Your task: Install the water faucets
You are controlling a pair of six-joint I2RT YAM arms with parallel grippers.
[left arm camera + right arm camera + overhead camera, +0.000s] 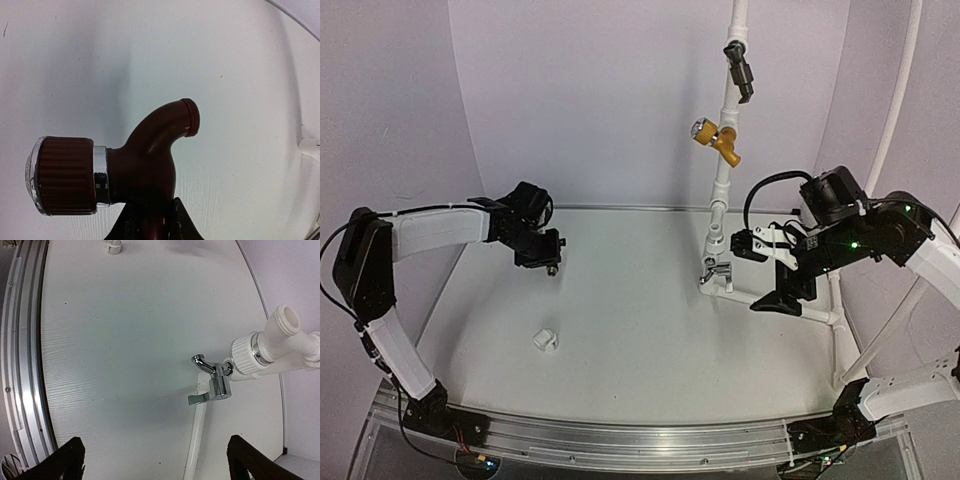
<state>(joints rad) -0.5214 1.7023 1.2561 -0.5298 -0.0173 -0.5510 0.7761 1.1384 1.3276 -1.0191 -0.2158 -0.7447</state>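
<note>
- Left pincer (546,258) shut on brown faucet (145,165) by its lower end, aloft well left of pipe rack (721,190) (knob and spout clear).
- Right pincer (160,465) gaping, empty, beside pipe rack foot, presumably to steady it.

Left arm (430,232): up from near-left base, folded sharply at elbow on far left, forearm running right toward middle. Left gripper (546,255): wrist tipped down and right, jaws clamped tight on faucet (145,165) at lower body; only finger ends seen at bottom edge of left wrist view.

Right arm (905,388): up from near-right base, elbow high on far right, forearm reaching left. Right gripper (769,273): jaws spread wide, holding nothing; fingers (62,462) in both lower corners of right wrist view, aimed downward.
</note>
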